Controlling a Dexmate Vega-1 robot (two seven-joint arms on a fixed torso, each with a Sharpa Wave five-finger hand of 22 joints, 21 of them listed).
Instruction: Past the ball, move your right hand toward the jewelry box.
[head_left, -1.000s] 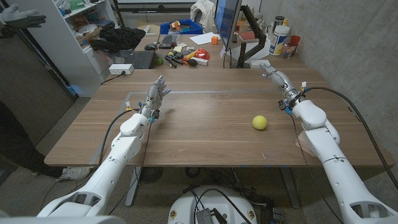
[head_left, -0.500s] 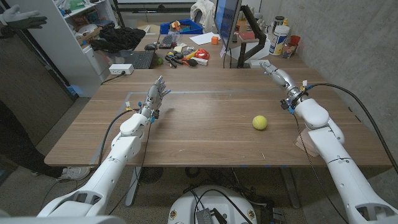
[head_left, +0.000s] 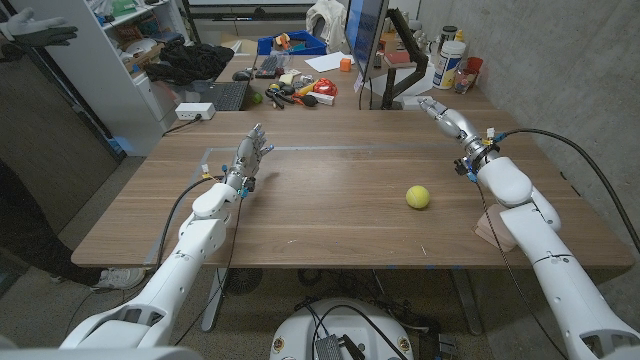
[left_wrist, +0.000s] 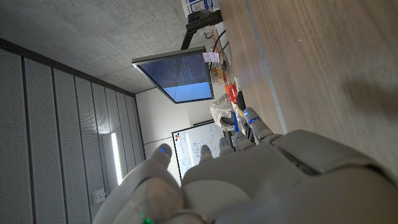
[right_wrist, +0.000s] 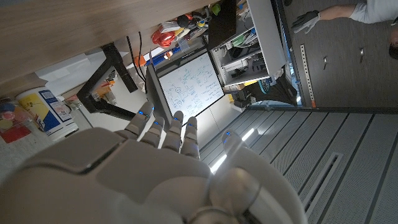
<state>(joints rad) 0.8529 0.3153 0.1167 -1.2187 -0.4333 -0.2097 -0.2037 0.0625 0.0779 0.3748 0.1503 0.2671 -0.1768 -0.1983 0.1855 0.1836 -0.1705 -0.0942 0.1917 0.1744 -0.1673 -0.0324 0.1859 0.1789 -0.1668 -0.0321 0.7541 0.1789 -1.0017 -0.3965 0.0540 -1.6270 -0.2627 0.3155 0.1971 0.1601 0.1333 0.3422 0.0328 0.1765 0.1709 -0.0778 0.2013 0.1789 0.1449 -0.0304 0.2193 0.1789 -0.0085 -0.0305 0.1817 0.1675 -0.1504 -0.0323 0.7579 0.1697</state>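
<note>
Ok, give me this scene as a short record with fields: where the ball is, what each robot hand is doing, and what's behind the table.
ball: yellow ball, on the wooden table, right of middle
left robot hand: left robot hand, empty, fingers apart, over the table's left part
right robot hand: right robot hand, empty, fingers extended, near the far right corner, beyond the ball
jewelry box: cannot tell which item it is
behind table: monitor, keyboard, cluttered desk

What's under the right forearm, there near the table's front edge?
A pale, tan boxy object pokes out from under the right forearm near the wooden table's front edge. The arm covers most of it, so its shape and lid can't be seen.
</note>
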